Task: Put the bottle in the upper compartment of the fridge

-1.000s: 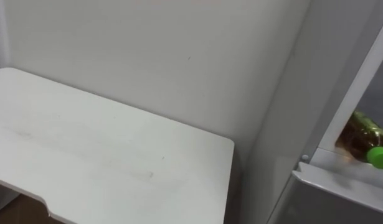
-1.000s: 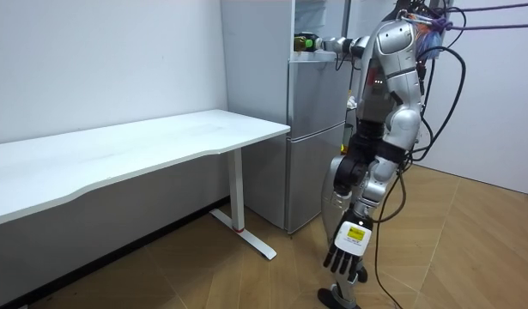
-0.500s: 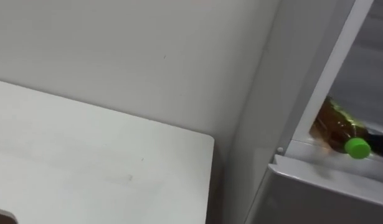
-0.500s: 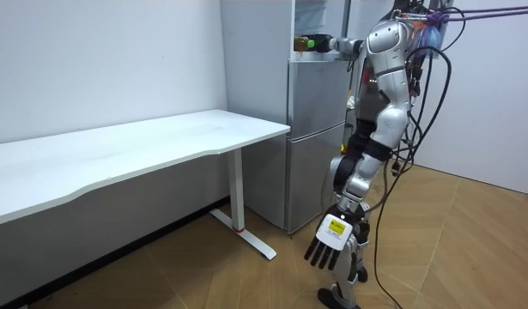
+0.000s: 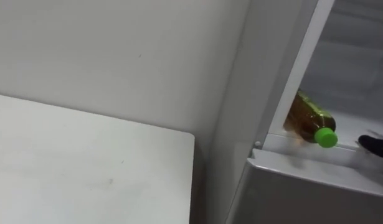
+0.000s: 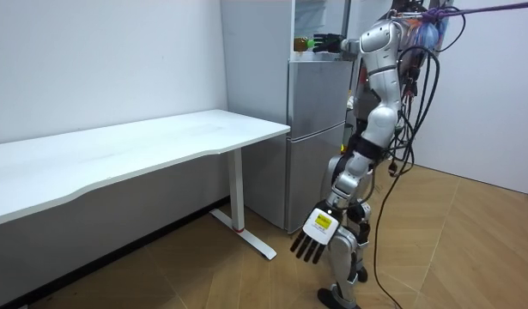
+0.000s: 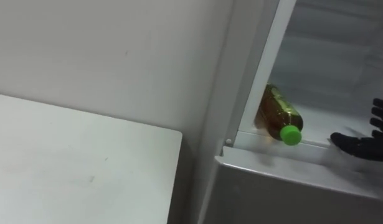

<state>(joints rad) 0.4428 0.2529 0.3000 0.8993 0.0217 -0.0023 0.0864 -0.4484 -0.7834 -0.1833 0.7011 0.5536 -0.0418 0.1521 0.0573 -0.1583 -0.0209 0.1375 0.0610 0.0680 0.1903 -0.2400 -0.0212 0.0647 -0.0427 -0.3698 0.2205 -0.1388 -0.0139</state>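
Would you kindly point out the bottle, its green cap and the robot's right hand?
bottle [image 7: 277, 111], right eye view, on its amber body.
green cap [image 7: 291, 134], right eye view, on the cap's end.
right hand [image 7: 362, 147], right eye view, on its dark fingers.

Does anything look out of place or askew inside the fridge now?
Yes. The bottle lies on its side at the front edge of the upper fridge compartment, green cap pointing outward; it could perhaps roll out. The right hand is open beside it, not touching. The left hand hangs open.
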